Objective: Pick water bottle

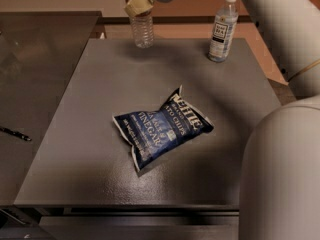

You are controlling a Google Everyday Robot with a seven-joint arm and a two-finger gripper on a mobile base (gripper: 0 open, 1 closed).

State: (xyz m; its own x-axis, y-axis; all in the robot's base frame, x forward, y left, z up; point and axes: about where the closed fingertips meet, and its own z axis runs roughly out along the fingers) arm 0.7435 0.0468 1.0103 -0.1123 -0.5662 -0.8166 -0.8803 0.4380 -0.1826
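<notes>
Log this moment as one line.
phase: lifting | gripper: at top of water bottle, far edge of table | water bottle: upright | tall bottle: upright, far right | chip bag: flat, mid-table

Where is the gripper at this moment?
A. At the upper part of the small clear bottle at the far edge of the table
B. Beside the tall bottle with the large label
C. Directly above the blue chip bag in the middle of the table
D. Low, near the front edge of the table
A: the gripper sits at the upper part of the water bottle at the far edge of the table, away from the chip bag and the labelled bottle.
</notes>
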